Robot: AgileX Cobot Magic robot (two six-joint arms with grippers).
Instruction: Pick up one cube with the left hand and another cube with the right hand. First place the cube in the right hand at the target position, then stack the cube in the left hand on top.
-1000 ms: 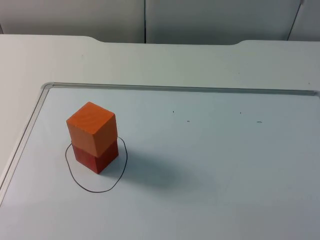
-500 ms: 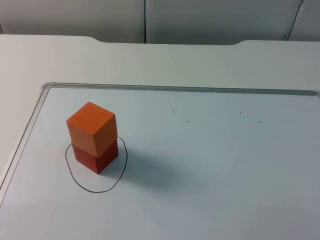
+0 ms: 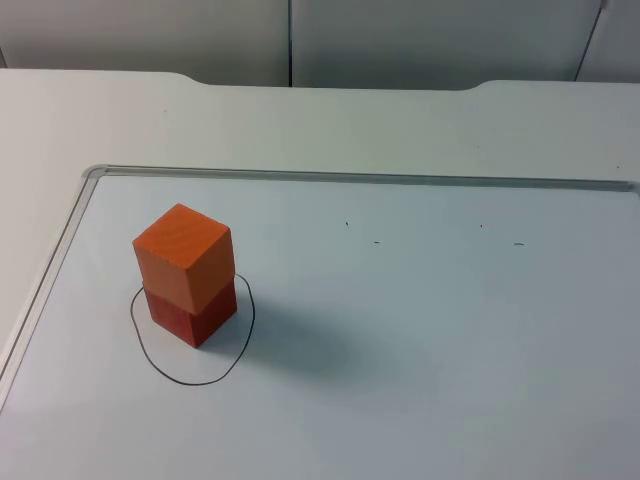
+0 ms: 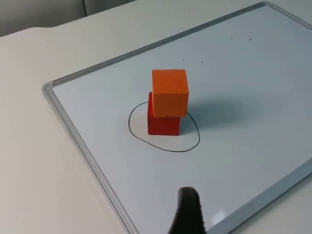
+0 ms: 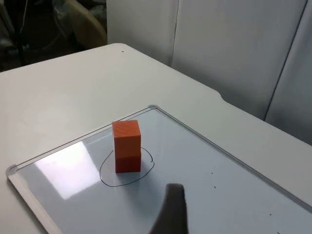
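- A single black fingertip of the left gripper [image 4: 187, 212] is seen above the whiteboard's metal-framed edge; how far the fingers are apart cannot be told, and nothing is seen held.
- One dark, blurred fingertip of the right gripper [image 5: 170, 209] is seen over the board — its opening cannot be told either.
- An orange cube [image 3: 184, 256] of faintly grained wood is stacked on a darker red cube [image 3: 193, 313], slightly offset.
- Both are enclosed by a hand-drawn black circle [image 3: 190, 381] at the lower left of the top view.
- The glossy whiteboard [image 3: 420, 330] is laid on a matte white table [image 3: 300, 125].
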